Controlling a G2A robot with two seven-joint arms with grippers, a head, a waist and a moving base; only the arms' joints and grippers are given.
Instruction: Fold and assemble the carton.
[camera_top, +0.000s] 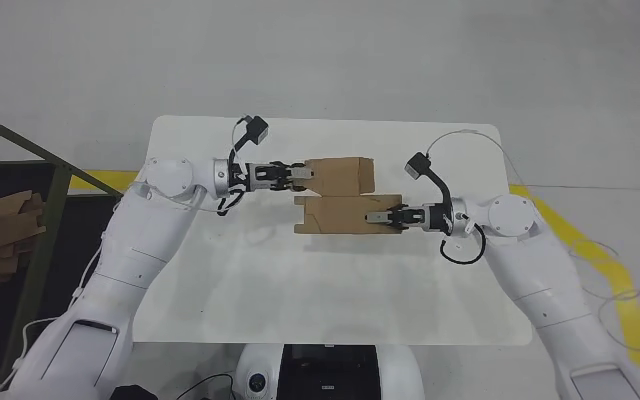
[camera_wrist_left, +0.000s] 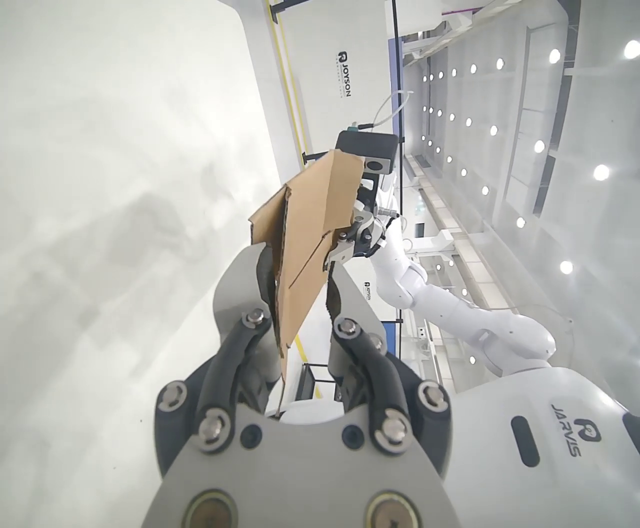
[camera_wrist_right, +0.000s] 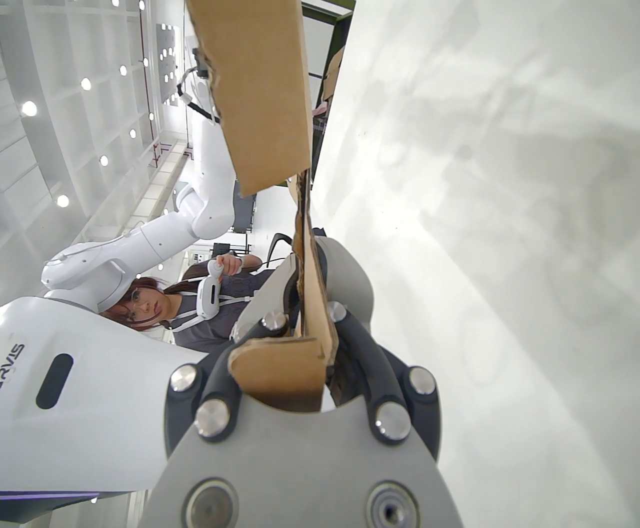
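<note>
Top view has the carton (camera_top: 340, 195) as a half-folded piece of brown cardboard, with the white desk (camera_top: 300, 290) beneath it. It reads as two long panels side by side, one a little offset from the other. The left hand (camera_top: 300, 175) is at the end of the carton's farther panel, its fingers partly open around the cardboard. The right hand (camera_top: 375, 215) comes in from the carton's opposite end and is clamped on the nearer panel. Both wrist views confirm the cardboard sits edge-on between each pair of fingers, with the other arm on the carton's far side. The carton looks lifted off the desk, though I cannot tell whether a lower edge touches it.

The main risk, I think, is the two hands working against each other. The right one grips only a thin edge, so a pull that is too strong or out of step could slide a panel out of a grip or tear the board near the fingers. A twist off the crease could also bend a panel in the wrong place, and the carton would then not close square.
</note>
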